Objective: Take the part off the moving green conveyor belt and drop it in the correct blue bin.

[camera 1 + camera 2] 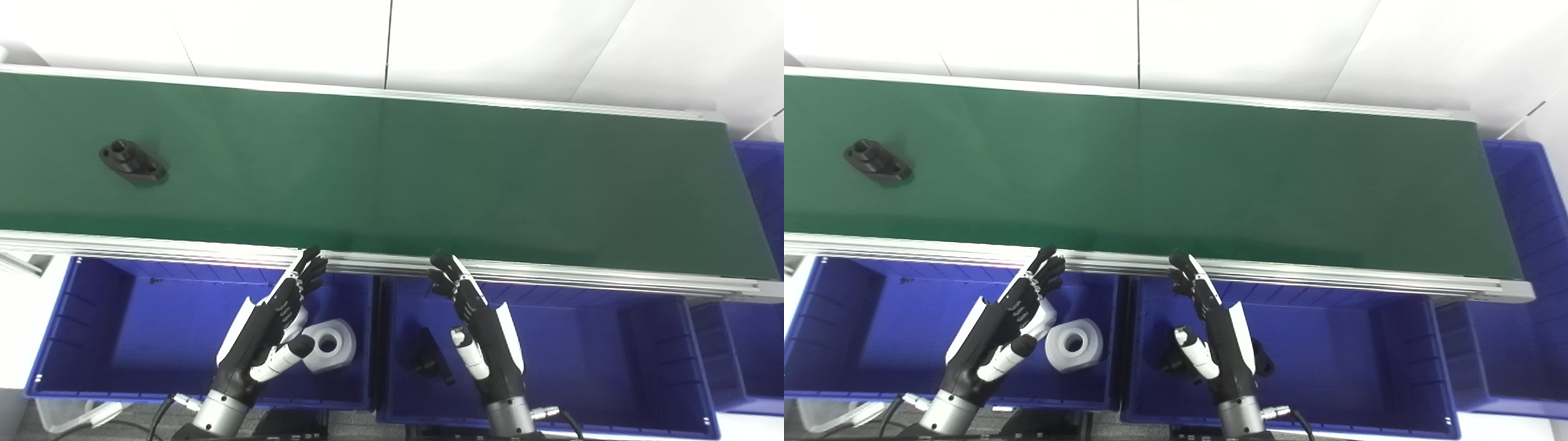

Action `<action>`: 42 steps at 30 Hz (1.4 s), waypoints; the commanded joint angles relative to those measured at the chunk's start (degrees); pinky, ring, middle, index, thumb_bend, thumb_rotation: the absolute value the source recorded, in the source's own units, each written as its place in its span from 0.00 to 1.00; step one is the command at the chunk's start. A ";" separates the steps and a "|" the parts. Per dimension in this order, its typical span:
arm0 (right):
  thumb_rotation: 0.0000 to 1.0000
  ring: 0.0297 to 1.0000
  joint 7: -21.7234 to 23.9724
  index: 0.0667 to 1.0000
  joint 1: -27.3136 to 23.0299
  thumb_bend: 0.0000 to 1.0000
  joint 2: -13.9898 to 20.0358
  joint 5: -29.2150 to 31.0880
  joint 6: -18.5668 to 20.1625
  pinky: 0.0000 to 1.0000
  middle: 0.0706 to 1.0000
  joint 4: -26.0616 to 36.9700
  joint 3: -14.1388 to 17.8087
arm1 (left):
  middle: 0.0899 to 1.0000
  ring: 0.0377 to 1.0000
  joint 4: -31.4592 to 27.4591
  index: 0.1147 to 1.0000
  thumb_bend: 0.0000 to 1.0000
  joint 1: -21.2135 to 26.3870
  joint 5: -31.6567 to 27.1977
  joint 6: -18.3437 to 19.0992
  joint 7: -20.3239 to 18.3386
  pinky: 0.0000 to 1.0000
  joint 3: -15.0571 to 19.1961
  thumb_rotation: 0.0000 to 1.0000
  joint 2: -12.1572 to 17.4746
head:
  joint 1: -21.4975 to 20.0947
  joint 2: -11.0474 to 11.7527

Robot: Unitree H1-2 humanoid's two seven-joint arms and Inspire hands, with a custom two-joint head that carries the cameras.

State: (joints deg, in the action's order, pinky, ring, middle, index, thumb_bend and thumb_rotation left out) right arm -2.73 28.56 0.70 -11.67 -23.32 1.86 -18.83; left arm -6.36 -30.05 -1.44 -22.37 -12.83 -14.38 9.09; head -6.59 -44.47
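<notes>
Black flanged part [133,162]: an oval base plate with a raised round boss and a bore at one end, matte black. It lies flat on the green conveyor belt [392,177], far to the left, roughly midway across the belt's width, and well apart from both hands.

Left hand [272,321]: fingers extended and spread slightly, thumb out to the side, holding nothing. Its fingertips [312,260] reach up to the belt's near aluminium rail [551,272]; whether they touch it cannot be told. The hand hangs above the left blue bin [92,318], which contains a white ring-shaped part [331,344] lying just beside the thumb.

Right hand [481,324]: likewise flat and open, fingers straight and a little apart, empty. Its tips also come near the rail. It hangs above the middle blue bin [612,343], where a black part [427,358] lies next to the hand.

A further blue bin [759,184] stands at the belt's right end.
</notes>
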 commanded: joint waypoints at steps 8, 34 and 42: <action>0.99 0.85 0.33 0.91 -0.22 0.86 -0.51 -0.18 -2.35 0.81 0.89 0.71 -0.15 | 0.95 0.95 -1.13 0.96 0.73 0.08 -0.72 -1.32 -0.50 0.93 -0.10 0.77 0.35 | -0.12 0.02; 0.98 0.85 0.24 0.90 -0.13 0.85 -0.83 -0.37 -2.25 0.81 0.88 1.07 -0.14 | 0.95 0.95 -1.40 0.97 0.73 -0.21 -0.52 -1.82 -0.37 0.92 0.09 0.78 0.37 | -0.32 -0.23; 0.98 0.85 0.38 0.91 -0.12 0.85 -0.86 -0.19 -2.11 0.81 0.88 1.16 -0.18 | 0.94 0.94 -1.57 0.96 0.74 -0.28 -0.68 -1.29 -0.24 0.92 0.15 0.77 0.18 | -0.44 -0.13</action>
State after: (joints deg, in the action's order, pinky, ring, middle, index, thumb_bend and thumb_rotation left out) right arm -2.74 28.56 0.40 -11.84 -23.32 1.84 -18.83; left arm -6.36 -29.87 -1.46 -22.45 -12.83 -14.26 9.15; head -7.12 -44.56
